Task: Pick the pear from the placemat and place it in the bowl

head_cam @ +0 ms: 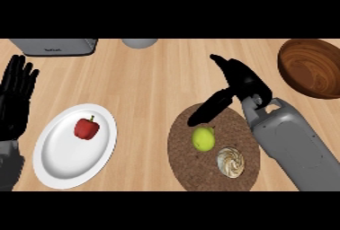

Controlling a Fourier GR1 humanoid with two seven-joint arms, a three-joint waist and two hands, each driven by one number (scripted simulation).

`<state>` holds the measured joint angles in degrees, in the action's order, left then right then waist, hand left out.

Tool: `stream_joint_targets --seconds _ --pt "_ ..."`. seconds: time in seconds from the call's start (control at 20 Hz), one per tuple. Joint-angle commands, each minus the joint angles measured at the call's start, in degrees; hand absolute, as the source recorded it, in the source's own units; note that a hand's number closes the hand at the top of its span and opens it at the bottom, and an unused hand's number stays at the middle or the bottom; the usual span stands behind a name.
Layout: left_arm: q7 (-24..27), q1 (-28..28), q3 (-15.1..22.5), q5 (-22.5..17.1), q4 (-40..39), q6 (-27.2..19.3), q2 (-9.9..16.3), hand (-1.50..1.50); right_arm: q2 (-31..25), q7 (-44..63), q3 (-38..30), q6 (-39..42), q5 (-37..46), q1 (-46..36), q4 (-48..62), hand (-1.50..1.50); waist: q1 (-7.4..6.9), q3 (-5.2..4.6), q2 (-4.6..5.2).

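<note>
Right hand (240, 83) hovers at the placemat's (189, 168) twelve o'clock, fingers released above the pear (204, 138): the reach step. Next, lower, grasp, carry toward the bowl (312, 67) at two o'clock.

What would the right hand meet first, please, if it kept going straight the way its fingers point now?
Probably nothing: the right hand points up-left over bare counter, between the grey object and the bowl. Its height is unclear.

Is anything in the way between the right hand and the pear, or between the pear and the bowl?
Nothing visible blocks either path. The right hand hangs open just above the pear on the placemat. The bowl lies to the upper right across bare counter; only the robot's own forearm lies along that side.
</note>
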<state>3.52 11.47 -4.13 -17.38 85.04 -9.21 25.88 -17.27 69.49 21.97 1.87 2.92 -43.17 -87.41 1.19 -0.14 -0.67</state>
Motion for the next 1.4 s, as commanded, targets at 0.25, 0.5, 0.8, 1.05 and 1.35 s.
stream_joint_targets --seconds 0.25,0.5,0.8,1.05,1.35 --pt "-0.56 1.72 -0.78 0.32 -0.67 0.3 -0.08 0.0 -4.6 12.76 2.14 6.26 -6.95 3.46 -2.97 -1.5 -0.36 0.07 0.43" --pt "1.77 -2.72 -0.89 0.89 1.55 1.2 -0.82 0.0 -5.44 12.88 1.6 6.09 -8.6 4.04 -2.87 -1.5 -1.39 0.06 0.43" --pt "2.37 -0.14 -0.67 2.05 -1.53 1.41 -1.97 0.0 -2.8 8.84 5.72 2.11 -4.39 9.64 -1.37 -1.5 -1.01 0.07 0.61" --pt "1.52 4.64 -1.4 2.4 -5.32 1.54 -2.03 0.0 -1.64 7.53 6.44 0.82 -1.95 12.1 -0.4 -1.5 -0.6 0.08 0.72" --pt "-2.43 5.11 -4.34 0.6 -2.58 3.65 -0.05 0.0 -1.76 1.94 4.95 2.09 0.23 16.5 -1.19 -1.5 -0.96 0.11 0.65"
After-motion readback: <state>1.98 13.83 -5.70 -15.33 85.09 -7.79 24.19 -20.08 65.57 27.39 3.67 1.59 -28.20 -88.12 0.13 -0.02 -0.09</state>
